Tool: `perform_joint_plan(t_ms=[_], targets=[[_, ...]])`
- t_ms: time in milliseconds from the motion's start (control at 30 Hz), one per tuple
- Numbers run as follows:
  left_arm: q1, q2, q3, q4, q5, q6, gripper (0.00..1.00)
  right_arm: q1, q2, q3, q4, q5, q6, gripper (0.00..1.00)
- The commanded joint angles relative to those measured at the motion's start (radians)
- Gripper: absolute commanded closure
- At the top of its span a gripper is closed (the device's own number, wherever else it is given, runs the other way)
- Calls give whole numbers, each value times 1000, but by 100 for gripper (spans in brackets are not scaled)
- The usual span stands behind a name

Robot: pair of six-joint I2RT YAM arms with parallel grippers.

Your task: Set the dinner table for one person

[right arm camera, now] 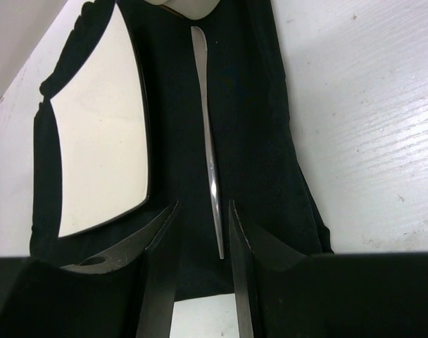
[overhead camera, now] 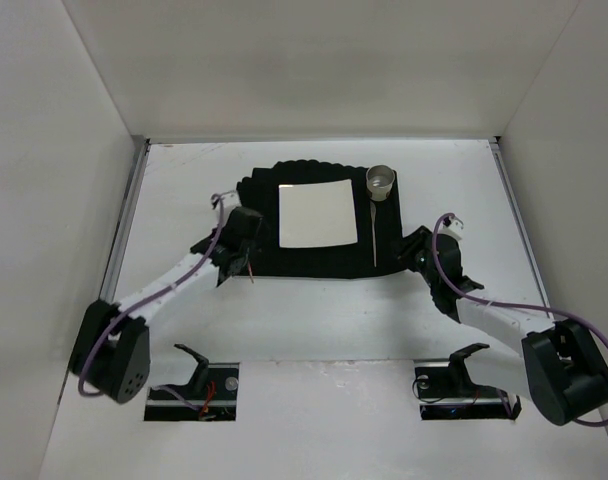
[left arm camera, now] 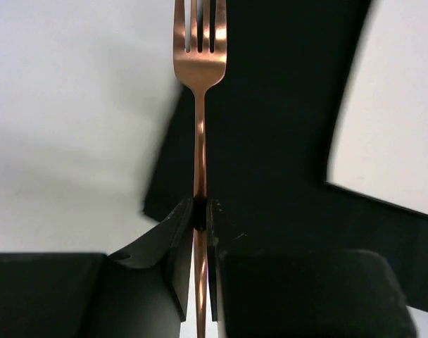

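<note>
Logged the dinner table [overhead camera: 314,320] as a broad white top between white walls, lying under everything else. Found a black mat [overhead camera: 324,262] at its middle, carrying a square white plate [overhead camera: 317,214], a small cup [overhead camera: 381,181] at the far right corner and a silver knife [overhead camera: 374,235] just right of the plate. Noted the left gripper [left arm camera: 200,208] pinched tight on the stem of a copper fork [left arm camera: 198,70], tines pointing away, along the mat's left edge. Noted the right gripper [right arm camera: 203,211] parted and holding nothing, fingers either side of the knife's near end with no visible contact. Cannot tell whether the fork touches the mat. Found tine tips and handle end cut off in the left wrist view. Caught only a pale, blurred sliver of the cup in the right wrist view. Made out the fork from above only as a thin copper line below the gripper.
</note>
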Motion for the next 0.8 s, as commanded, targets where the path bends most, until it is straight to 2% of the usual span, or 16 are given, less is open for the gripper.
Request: perform_joint_plan(t_ms=[0, 100, 233, 767], targets=[[-28, 126, 122, 59, 35, 191, 92, 7, -9, 28, 67, -2, -10, 62], [-22, 247, 222, 81, 91, 282, 92, 7, -23, 27, 67, 11, -16, 62], [-3, 375, 322, 52, 51, 337, 93, 7, -11, 30, 67, 0, -11, 62], [18, 527, 362, 124, 63, 368, 93, 14, 29, 39, 79, 1, -17, 62]])
